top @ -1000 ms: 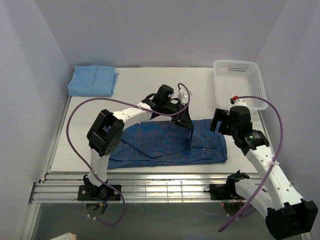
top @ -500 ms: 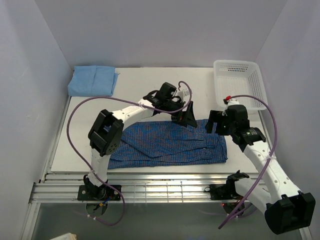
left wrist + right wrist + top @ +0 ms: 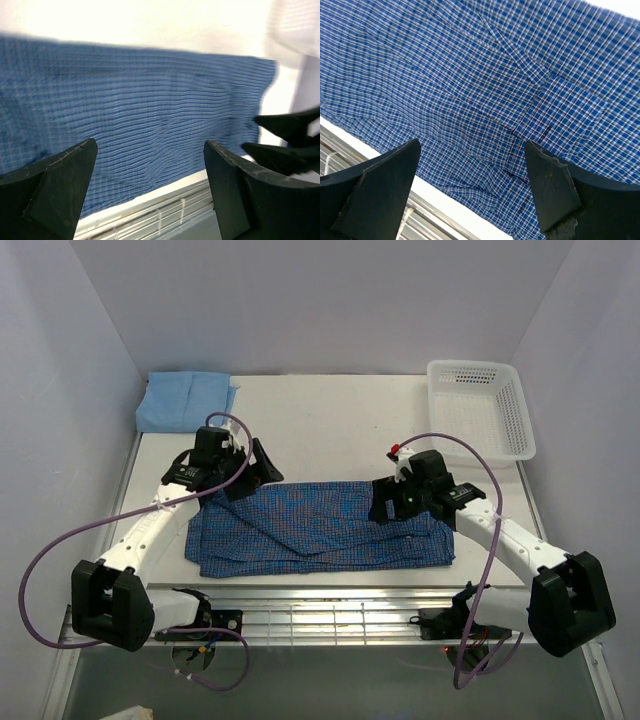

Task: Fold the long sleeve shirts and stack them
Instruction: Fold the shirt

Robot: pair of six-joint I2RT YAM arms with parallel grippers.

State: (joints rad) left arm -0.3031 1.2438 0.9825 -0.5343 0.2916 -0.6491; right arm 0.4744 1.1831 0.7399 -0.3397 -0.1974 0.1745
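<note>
On the table [image 3: 330, 410], folds in the checked shirt [image 3: 320, 530] may be dragged apart by the left gripper [image 3: 150, 145] or right gripper [image 3: 472, 144], both open.

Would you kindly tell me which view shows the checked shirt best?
The top view: nearly the whole checked shirt shows, spread on the table. The right wrist view gives a sharp patch only; the left wrist view is blurred and partial.
</note>
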